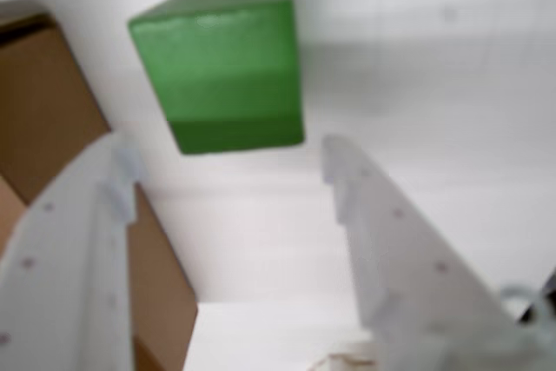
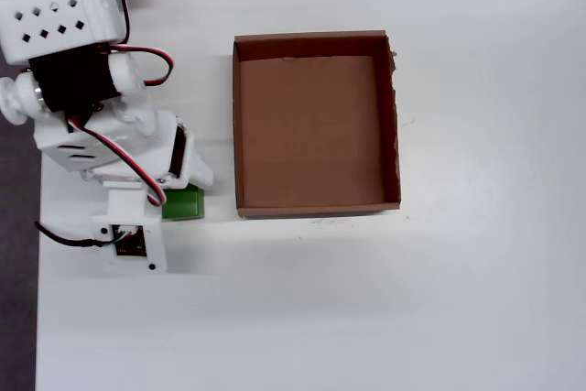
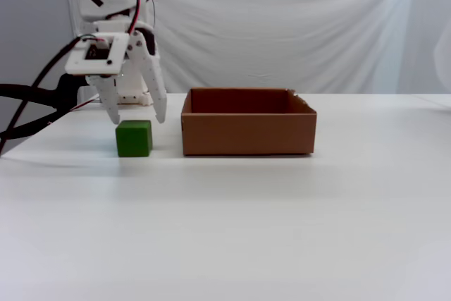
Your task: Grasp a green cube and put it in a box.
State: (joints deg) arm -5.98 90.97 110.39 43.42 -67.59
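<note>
**Gripper spread above the cube**

In the fixed view you see the gripper (image 3: 136, 120) released, jaws apart, hanging just above the green cube (image 3: 133, 138) at left of centre. The cube rests on the white table (image 3: 282, 216), just left of the box (image 3: 248, 132), not touching it.

White table (image 3: 282, 230): green cube (image 3: 133, 138), box (image 3: 248, 132).

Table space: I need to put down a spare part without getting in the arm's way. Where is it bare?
In the overhead view the table is bare right of and below the box, whose floor is empty too. It is crowded at the left, where the open gripper hangs just above the green cube, close beside the box's left wall.
</note>
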